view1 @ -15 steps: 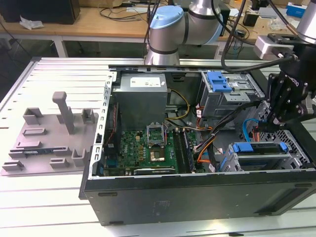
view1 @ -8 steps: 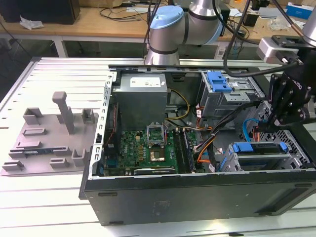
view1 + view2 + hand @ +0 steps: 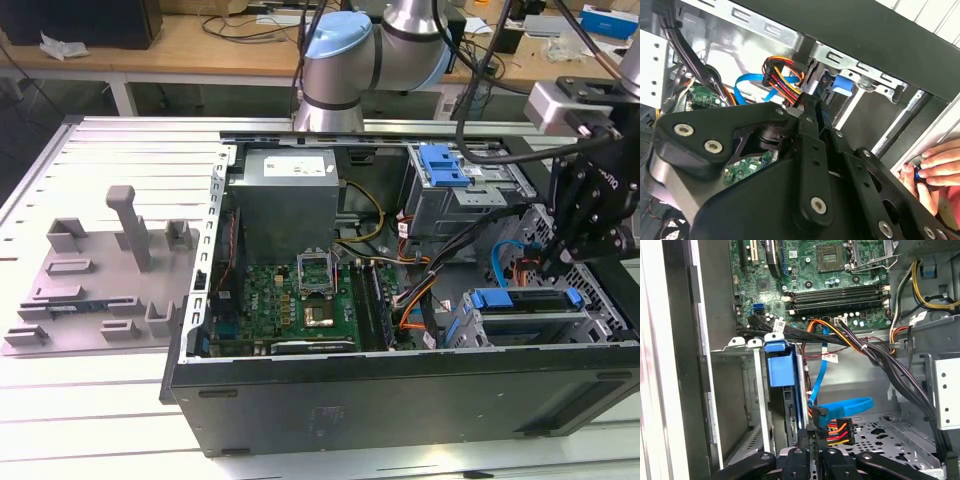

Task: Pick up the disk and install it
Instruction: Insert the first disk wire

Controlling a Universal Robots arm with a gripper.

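Black fingers (image 3: 810,137) narrow, any grip hidden, beside flat silver disk (image 3: 525,299) in its blue plastic carrier; exterior view: disk extends toward their 7 o'clock, long axis 9-to-3, in grey metal bay (image 3: 735,345).

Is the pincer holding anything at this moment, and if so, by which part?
It cannot be told. The pincer sits close to the disk in its bay, beside the cables, but any grip is hidden.

In the exterior view, looking down from high and well back over the whole open computer case (image 3: 400,400) on the desk (image 3: 90,425). In both wrist views, close inside that case, aimed along the gripper (image 3: 814,452) toward the drive bay (image 3: 737,345) and blue cable (image 3: 845,406), sharing the motherboard (image 3: 805,270) with the exterior view.
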